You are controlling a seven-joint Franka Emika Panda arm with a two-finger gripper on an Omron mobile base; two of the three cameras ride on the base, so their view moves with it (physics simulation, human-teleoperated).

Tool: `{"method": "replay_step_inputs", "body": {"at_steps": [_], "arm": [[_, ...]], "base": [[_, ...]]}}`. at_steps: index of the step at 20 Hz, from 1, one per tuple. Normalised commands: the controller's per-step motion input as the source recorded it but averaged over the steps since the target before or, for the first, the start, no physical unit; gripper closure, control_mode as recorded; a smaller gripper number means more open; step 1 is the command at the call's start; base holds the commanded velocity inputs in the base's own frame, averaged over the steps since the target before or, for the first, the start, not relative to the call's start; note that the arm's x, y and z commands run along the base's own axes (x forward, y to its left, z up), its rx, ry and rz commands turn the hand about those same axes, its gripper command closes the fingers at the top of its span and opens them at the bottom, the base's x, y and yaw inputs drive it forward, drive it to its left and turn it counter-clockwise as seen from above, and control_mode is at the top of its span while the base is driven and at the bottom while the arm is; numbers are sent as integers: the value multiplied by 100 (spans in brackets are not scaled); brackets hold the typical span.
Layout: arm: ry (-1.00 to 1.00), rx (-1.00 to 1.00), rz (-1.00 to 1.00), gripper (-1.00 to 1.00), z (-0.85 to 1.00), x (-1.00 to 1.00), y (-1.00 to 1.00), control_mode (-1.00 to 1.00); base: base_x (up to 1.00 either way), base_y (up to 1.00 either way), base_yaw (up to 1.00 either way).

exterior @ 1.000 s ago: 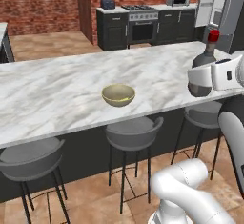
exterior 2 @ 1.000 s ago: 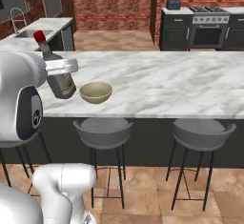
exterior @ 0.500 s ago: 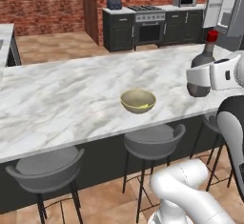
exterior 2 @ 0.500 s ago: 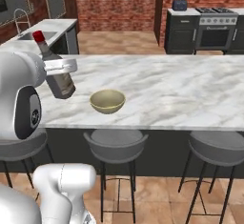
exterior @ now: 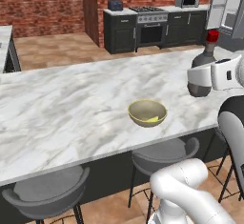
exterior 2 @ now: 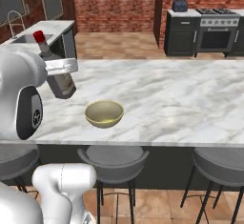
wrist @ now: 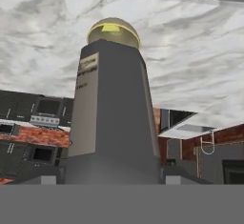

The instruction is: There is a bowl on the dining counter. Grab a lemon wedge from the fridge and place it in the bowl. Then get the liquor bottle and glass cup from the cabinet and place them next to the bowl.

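The tool [exterior 2: 61, 70] grips the liquor bottle [exterior 2: 58, 75] above the dining counter [exterior 2: 190, 99], beside the bowl [exterior 2: 104, 114], near the counter's edge.

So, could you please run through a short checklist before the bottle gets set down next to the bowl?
1. Liquor bottle gripped in the pincer: ok.
2. Bottle upright, red cap on top: ok.
3. Lemon wedge already inside the bowl: ok.
4. Bare dining counter beside the bowl for the bottle: ok.
5. Bottle low enough over the counter to release: cannot tell.
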Motion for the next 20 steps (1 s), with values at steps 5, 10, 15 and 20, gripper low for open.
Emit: {"method": "replay_step_inputs", "body": {"at_steps": [5, 10, 15, 20], "arm": [[0, 0, 0, 100, 0, 0, 0, 100], [13, -3, 0, 100, -9, 63, -68, -100], [15, -6, 4, 100, -50, 97, -67, -100], [9, -5, 12, 100, -65, 97, -63, -100]], "base": [[44, -38, -3], [0, 0, 0], [0, 0, 0], [0, 0, 0]]}}
